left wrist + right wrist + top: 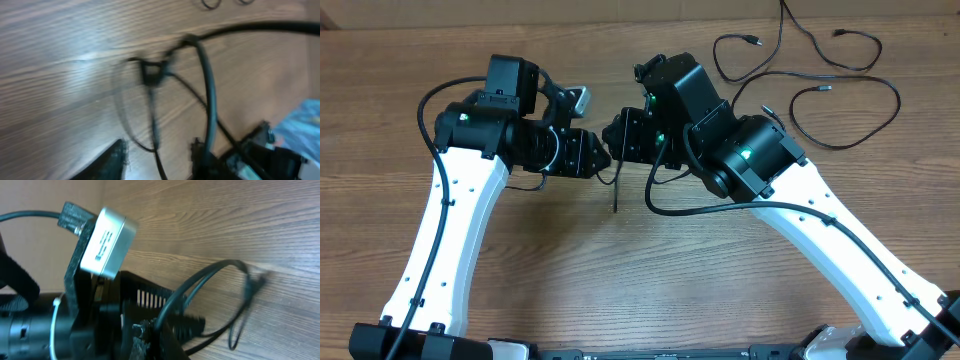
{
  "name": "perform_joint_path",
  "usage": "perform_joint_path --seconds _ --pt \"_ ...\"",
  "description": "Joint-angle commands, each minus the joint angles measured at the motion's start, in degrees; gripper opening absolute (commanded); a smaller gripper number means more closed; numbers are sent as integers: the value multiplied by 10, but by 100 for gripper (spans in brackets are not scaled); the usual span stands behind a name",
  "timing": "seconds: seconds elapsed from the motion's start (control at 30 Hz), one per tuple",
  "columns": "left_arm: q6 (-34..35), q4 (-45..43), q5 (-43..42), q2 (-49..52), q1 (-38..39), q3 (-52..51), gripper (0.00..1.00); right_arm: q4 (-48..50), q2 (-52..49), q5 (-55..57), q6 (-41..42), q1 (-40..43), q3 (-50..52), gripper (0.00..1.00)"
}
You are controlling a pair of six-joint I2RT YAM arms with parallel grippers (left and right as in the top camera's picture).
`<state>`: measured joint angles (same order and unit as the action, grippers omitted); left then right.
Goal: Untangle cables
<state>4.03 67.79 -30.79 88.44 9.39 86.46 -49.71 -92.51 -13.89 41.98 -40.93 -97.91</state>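
At the middle of the desk (620, 285), one cable (616, 190) is held by the clenched right fingers (623, 133); the left fingers (116, 159) stand apart around it. Full closure is advised before any slow pull. The other cables (820, 75) lie at the far right corner.

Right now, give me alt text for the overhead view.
Two white robot arms meet over a wooden table, left arm's fingers facing right arm's fingers, a thin black cable trailing between them. More thin black cables lie looped top right.
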Motion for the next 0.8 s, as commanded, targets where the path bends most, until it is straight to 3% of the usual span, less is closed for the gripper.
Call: perform_joint_path --seconds 0.0,0.13,0.27,0.43,0.63,0.77 --pt "64 -7 73 3 0 8 34 3 21 -28 -1 -2 -4 4" --pt "74 -13 73 3 0 8 24 3 21 -28 -1 -2 -4 4" --pt "74 -13 72 3 0 8 4 0 21 -27 -1 -2 -4 4" --pt "77 -13 79 3 0 8 4 -11 21 0 -4 -2 -4 4" --pt "189 13 213 3 -2 8 4 -94 21 226 -2 -2 -4 4" --pt "220 23 249 3 -2 8 4 -133 21 324 0 -2 -4 4"
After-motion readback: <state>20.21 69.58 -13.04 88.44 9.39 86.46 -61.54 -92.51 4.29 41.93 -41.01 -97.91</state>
